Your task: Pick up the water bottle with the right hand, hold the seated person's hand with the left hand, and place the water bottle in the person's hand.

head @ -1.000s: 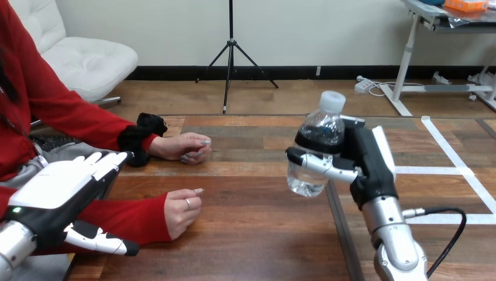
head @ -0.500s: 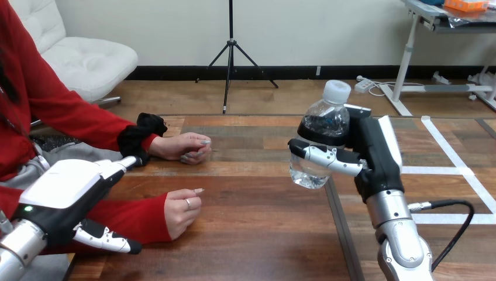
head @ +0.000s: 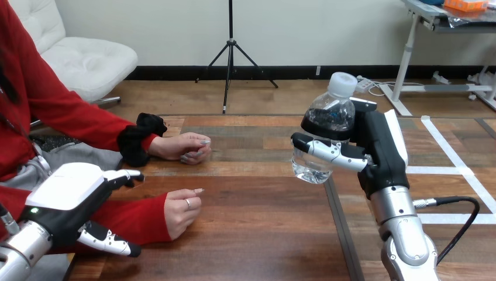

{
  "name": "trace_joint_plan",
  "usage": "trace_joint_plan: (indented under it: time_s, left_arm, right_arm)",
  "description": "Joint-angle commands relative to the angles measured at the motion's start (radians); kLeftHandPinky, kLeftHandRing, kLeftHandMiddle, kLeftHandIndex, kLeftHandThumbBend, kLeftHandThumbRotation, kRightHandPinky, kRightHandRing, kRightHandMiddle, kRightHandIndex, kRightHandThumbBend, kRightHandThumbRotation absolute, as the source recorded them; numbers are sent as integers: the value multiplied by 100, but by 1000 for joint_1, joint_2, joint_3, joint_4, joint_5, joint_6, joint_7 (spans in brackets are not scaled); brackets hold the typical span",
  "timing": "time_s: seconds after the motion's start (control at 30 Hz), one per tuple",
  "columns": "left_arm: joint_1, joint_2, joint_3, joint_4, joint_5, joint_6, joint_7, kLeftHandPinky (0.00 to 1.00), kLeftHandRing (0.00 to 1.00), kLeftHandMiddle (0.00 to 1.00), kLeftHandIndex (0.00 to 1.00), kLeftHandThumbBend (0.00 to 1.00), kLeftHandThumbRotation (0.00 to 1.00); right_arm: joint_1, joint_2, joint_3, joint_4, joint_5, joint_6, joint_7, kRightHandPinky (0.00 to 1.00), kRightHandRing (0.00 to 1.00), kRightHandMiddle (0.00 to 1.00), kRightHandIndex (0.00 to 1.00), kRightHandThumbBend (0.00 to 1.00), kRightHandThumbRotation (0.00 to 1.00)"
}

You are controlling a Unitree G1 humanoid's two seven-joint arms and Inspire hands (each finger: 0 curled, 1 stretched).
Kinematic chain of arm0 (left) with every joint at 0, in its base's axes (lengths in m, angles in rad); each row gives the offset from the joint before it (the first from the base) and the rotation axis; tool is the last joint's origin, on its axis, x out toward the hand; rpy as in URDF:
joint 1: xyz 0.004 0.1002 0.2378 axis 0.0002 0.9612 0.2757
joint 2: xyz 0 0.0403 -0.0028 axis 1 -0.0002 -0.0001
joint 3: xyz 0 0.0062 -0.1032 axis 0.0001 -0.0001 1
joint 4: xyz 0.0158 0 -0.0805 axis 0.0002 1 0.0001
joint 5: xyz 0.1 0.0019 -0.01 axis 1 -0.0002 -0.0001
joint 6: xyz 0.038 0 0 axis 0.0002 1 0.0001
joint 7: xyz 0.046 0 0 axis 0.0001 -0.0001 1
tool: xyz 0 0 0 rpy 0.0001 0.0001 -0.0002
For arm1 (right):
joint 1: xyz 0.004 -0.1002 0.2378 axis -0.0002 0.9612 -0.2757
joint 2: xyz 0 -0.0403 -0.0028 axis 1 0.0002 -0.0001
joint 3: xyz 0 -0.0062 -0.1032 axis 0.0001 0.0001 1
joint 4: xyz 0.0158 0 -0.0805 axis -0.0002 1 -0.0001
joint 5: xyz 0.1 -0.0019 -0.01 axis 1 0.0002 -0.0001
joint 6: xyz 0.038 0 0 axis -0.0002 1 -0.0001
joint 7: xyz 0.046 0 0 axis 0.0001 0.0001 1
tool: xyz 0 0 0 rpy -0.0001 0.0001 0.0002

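Two risks face you from here: your right hand point(head: 380, 155) has its fingers and thumb clamped round the water bottle point(head: 327, 134), held tilted and clear of the table point(head: 263, 234) at the view's right, well apart from the person; the person's nearer hand point(head: 181, 209) and farther hand point(head: 184, 146) both rest on it with fingers curled under, so a bottle brought across now would likely meet knuckles, not a palm, and could roll away. Your left hand point(head: 73, 190) hovers over the red sleeve point(head: 126, 219) behind the nearer hand, fingers starting to curl, thumb spread below, gripping nothing; close it there and you may catch forearm rather than hand.
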Motion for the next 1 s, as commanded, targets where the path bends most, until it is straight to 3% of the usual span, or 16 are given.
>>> trace_joint_plan:
  time_s: [0.0,0.23,0.97]
  left_arm:
    - [-79,-14,-17,28,-20,-6,49,65,71,75,79,100,35]
    - [-92,-27,-41,53,-17,2,72,63,69,73,77,100,36]
    - [-131,-57,-73,138,-56,-13,73,60,62,65,68,98,33]
  right_arm:
    - [-31,0,-9,-108,22,15,0,11,15,21,23,69,0]
    - [-21,5,-6,-155,22,47,2,11,15,20,23,68,0]
    - [2,22,6,-314,41,139,18,8,12,18,21,64,0]
